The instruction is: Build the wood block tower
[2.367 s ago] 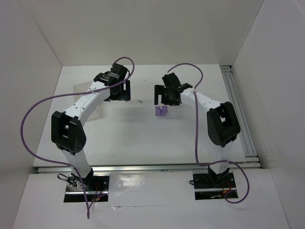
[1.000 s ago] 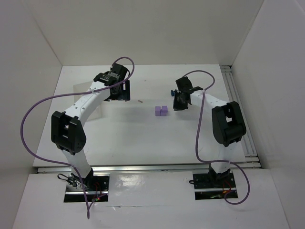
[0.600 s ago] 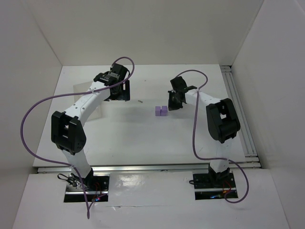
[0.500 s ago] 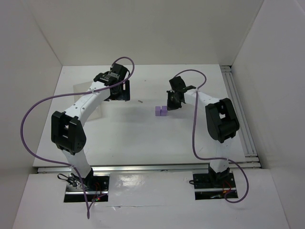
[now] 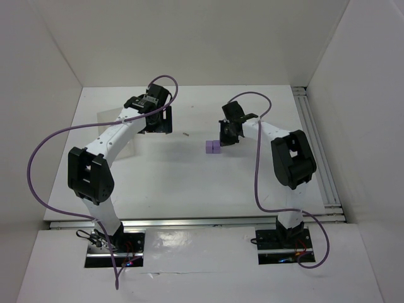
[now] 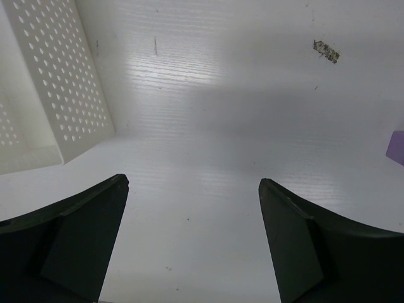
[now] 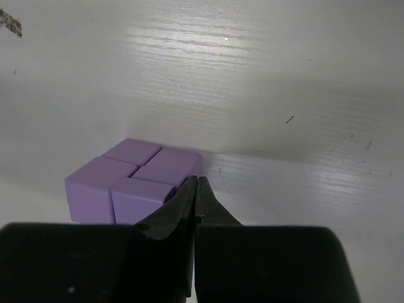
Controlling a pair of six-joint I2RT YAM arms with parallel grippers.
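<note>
The wood block tower stands as a low cluster of light-purple blocks [image 5: 214, 147], four packed in a square [image 7: 129, 177] on the white table. My right gripper [image 5: 226, 136] is shut with nothing in it. Its closed tips [image 7: 197, 181] sit at the cluster's right near corner, touching it or a hair off. My left gripper [image 5: 159, 122] hangs open over bare table to the left, well apart from the blocks. In the left wrist view its fingers [image 6: 95, 221] are spread wide, and a purple block corner [image 6: 396, 148] shows at the right edge.
A white perforated tray [image 6: 60, 82] lies left of my left gripper. A small dark speck [image 6: 326, 52] lies on the table between the arms. A metal rail [image 5: 314, 148] runs along the table's right side. White walls close in the back and both sides.
My right gripper, newly shut, has moved left toward the purple blocks and now sits right at their edge. The left arm has not visibly moved, but the right-hand blocks have shifted slightly left.
</note>
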